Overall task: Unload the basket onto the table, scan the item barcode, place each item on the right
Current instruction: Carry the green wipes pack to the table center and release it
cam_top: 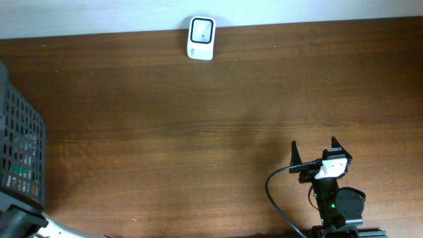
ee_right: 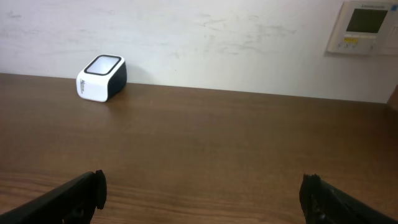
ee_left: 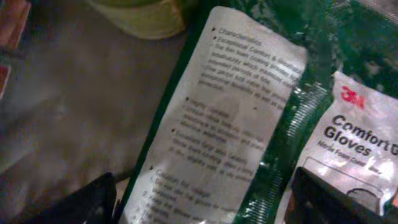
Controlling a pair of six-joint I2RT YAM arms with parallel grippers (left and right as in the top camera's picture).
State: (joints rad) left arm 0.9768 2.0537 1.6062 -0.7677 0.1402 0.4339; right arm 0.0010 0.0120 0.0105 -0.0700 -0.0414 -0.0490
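We find the packet (ee_left: 236,124), green with a white printed panel, filling the left wrist view. A label (ee_left: 354,143) reading "3M Comfort Gloves" lies at its 3 o'clock and a yellow tub (ee_left: 140,15) at its 12 o'clock. The left gripper (ee_left: 211,202) hangs over the packet, its fingers (ee_left: 93,199) spread wide to either side.

In the overhead view the basket (cam_top: 23,149) stands at 9 o'clock on the table (cam_top: 198,132), with green showing through its mesh. The scanner (cam_top: 201,38) sits at 12 o'clock by the wall. The right gripper (cam_top: 316,153) rests at 5 o'clock, fingers spread and empty.
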